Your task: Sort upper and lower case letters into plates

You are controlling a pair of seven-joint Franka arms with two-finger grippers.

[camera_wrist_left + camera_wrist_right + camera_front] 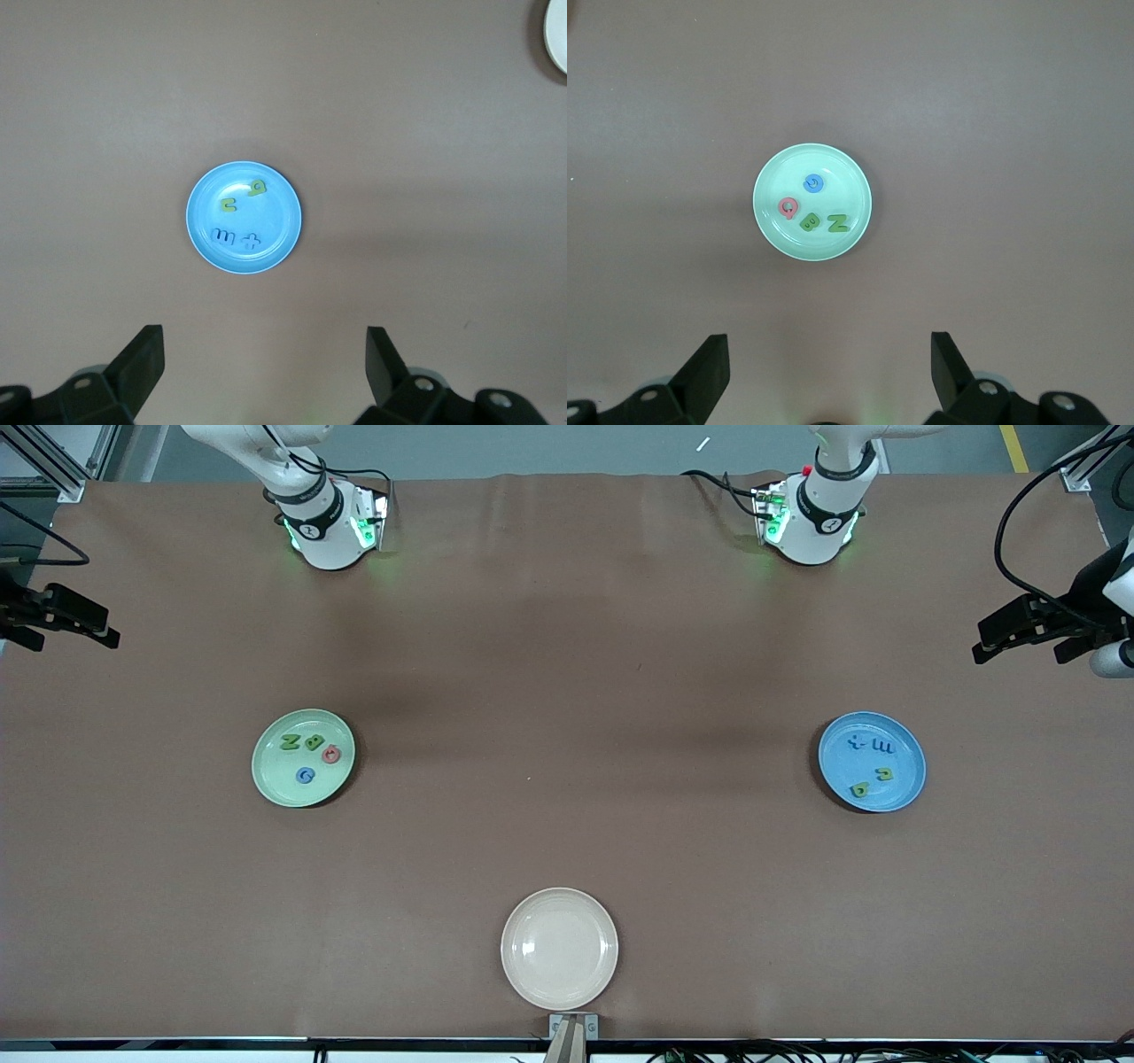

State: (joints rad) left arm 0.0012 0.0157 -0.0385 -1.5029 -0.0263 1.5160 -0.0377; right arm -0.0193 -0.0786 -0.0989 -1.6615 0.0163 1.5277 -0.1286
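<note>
- Sorting looks finished: the pale green plate [303,757] holds capitals N [290,741], B [312,743], blue G [306,776] and a pink round letter [331,755].
- The sky blue plate [872,761], toward the left arm's end, holds small t [855,742], m [882,746] and two more.
- The cream plate [559,948] sits bare, nearest the front camera.
- Best now: keep both arms clear (nothing left to move).
- The left gripper [264,367] hangs high over the blue plate, jaws wide, empty.
- The right gripper [829,372] hangs likewise over the green plate.

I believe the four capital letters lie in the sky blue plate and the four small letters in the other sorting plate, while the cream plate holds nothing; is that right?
Not quite: the capitals lie in the pale green plate, as the right wrist view shows. The small letters lie in the sky blue plate, and the cream plate holds nothing.
</note>
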